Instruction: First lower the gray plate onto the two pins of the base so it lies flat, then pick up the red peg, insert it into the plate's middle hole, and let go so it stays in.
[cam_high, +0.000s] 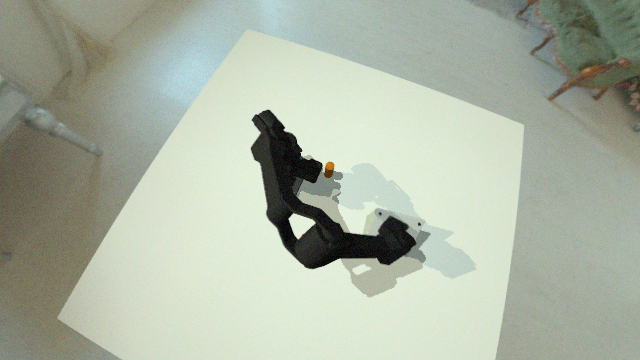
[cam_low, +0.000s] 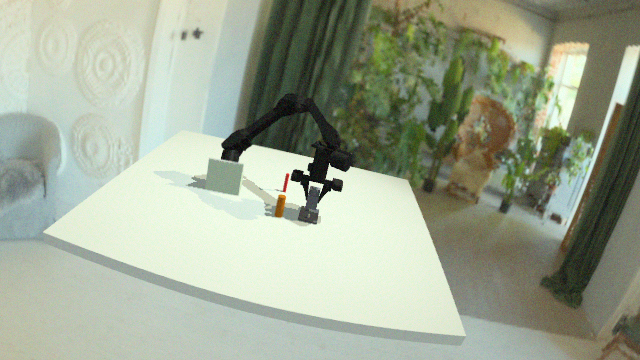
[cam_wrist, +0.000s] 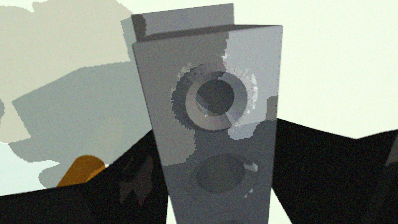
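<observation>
Beyond the tabletop's far edge you have dark green fabric curtains (cam_low: 305, 65); past its right corner, a tan wicker peacock chair (cam_low: 482, 125) stands before a bright window (cam_low: 572, 82).

Pale cream worktop (cam_high: 210, 300) (cam_low: 280, 265), flat. Orange cylinder (cam_high: 329, 170) (cam_low: 280, 206) (cam_wrist: 82, 171) upright on it, just beside the pincer (cam_low: 313, 200); slim red peg (cam_low: 286, 182) also upright, near the pincer. Shadows around both.

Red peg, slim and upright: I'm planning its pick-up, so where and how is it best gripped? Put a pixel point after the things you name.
I'd grip the slim red cylindrical peg (cam_high: 303, 235) (cam_low: 286, 182) near its top, coming from above, fingers on opposite sides. It stands upright and narrow, so that should leave its lower end free for insertion.
</observation>
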